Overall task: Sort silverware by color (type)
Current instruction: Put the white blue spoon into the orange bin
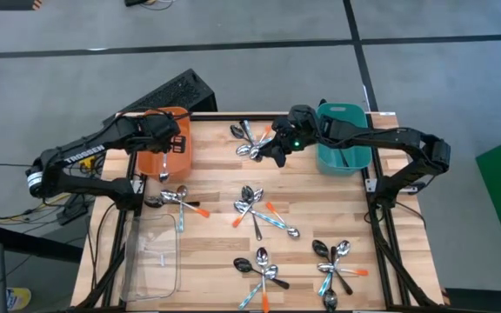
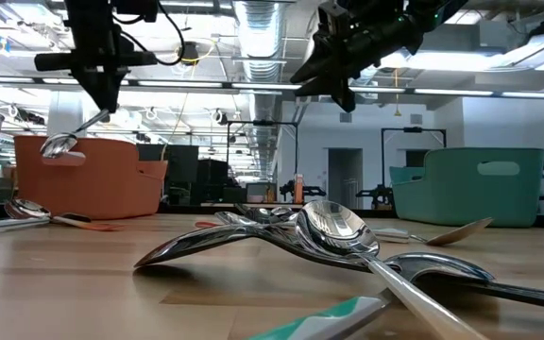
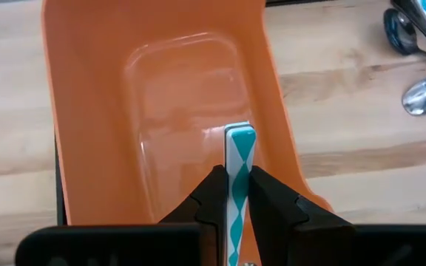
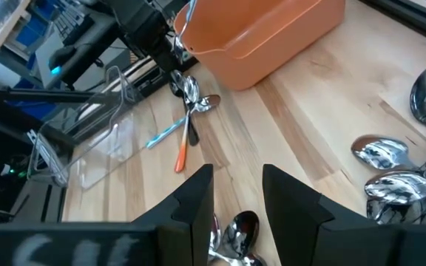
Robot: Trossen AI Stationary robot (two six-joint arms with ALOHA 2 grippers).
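Here, the left arm (image 1: 76,156) reads "TROSSEN".

Place: a big robot lab or workshop.
Floor: grey concrete floor (image 1: 259,74) with dark lines, at 12 o'clock from the table.
Ceiling: bare silver pipes (image 2: 263,24) and long lights.
Bench: wooden table (image 1: 216,252) on a metal frame.
Room behind: doors and other work stands.
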